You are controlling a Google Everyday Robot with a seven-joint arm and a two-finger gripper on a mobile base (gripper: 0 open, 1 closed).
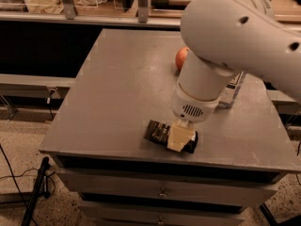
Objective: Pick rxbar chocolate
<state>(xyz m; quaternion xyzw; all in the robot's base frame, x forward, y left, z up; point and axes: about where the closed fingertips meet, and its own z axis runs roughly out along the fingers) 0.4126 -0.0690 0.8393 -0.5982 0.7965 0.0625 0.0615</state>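
Down at the near edge of the surface [117, 88], the tool [180, 138] hung from the thick white arm [235, 32], whose rounded wrist housing with a small vent grille stood directly above it. Its tan tip lay over the rxbar chocolate [157, 131], which was held in the tool just off the grey top, just short of the front lip. The bar's dark wrapper with pale lettering stuck out to the camera's left of the tool, and a short black end showed on the other side. The tool was clamped on the bar, and the tip covered the bar's middle. Beyond the tool, farther back on the surface and well apart from the bar, a red apple [181, 59] sat partly hidden behind the arm. To the camera's right of the tool and also behind it stood a pale container with dark print [233, 89], mostly blocked by the arm. Below the tool, under the front edge, ran drawers [160, 192] with small knobs. Dark cables [14, 178] lay on the speckled floor off to the camera's left.
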